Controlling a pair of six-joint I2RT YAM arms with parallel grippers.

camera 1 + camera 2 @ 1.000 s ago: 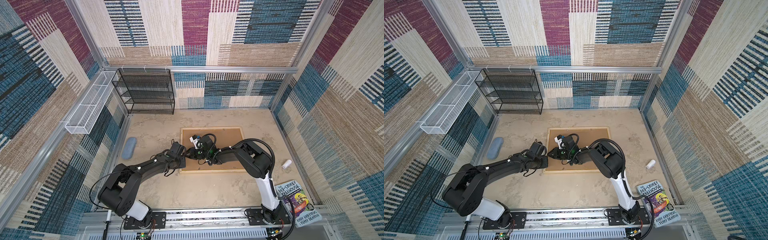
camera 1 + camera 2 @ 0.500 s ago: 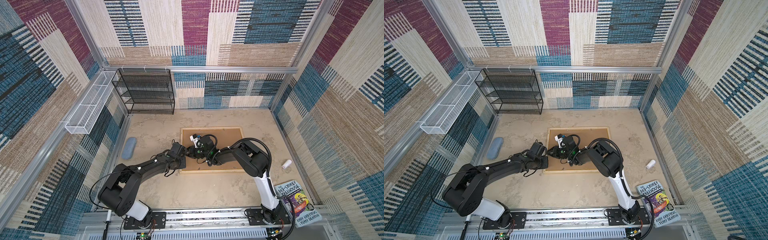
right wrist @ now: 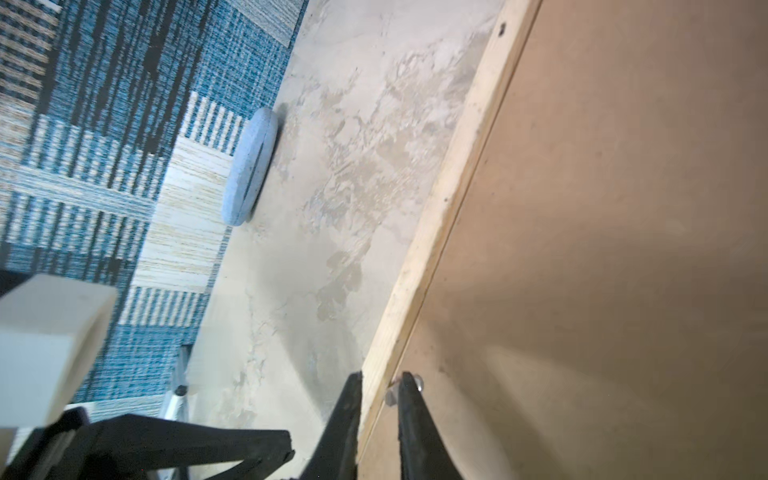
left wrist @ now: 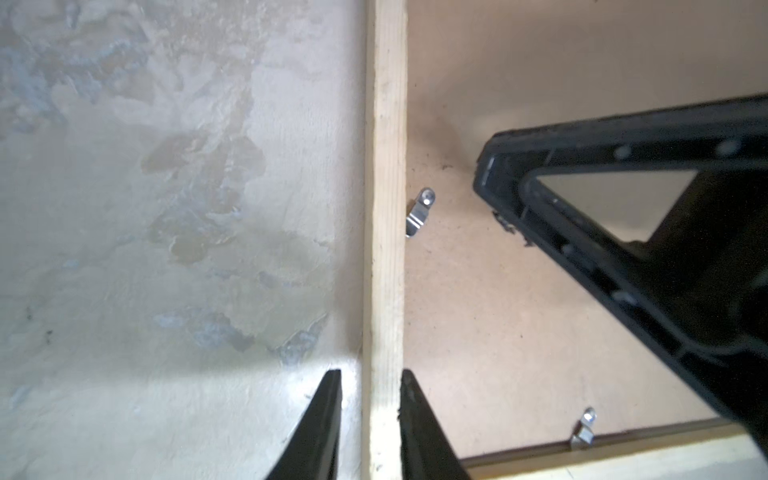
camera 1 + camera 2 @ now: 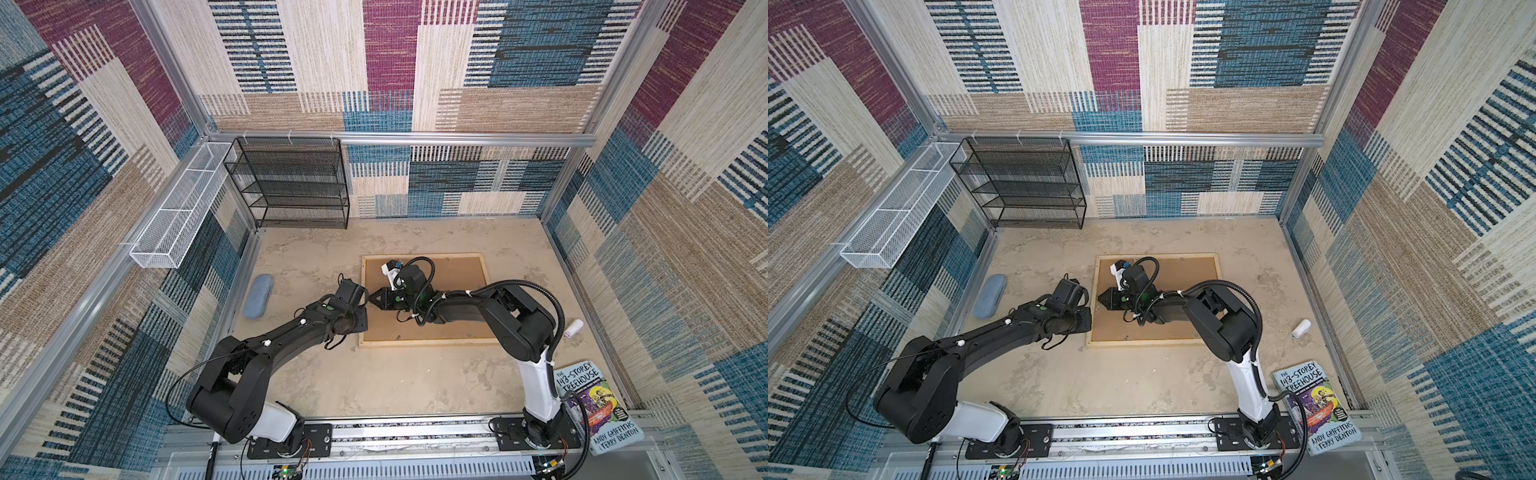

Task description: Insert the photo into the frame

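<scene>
Framing progress: late stage, by my read; frame (image 5: 419, 343) lies face-down on the table (image 5: 415, 386) with the brown backing board (image 5: 457, 274) seated inside the wood strips.
Photo: not visible in any view; likely under the backing board, can't confirm.
Done: board is in and flat, and a clip (image 4: 420, 212) on it points toward the side strip.
Left: securing the clips. A second clip (image 4: 584, 432) sits by the corner; can't tell if either is fully turned.
Left gripper (image 4: 370, 374): straddles the frame's side strip, one finger touching the wood and a gap at the other, so released, not clamping.
Right gripper (image 3: 381, 378): jaws narrow, astride the same strip's inner edge with a metal clip at one finger; can't tell if it pinches anything.
Crowding: both grippers meet at the same strip, just beside each other, so collision risk.
Around: blue case (image 5: 257, 297) near the left wall, book (image 5: 594, 411) at the front right, white roll (image 5: 572, 328) right of the frame, black mesh shelf (image 5: 291, 183) and white wire basket (image 5: 178, 208) at the back left.
Obstruction: none of these touches the frame.
</scene>
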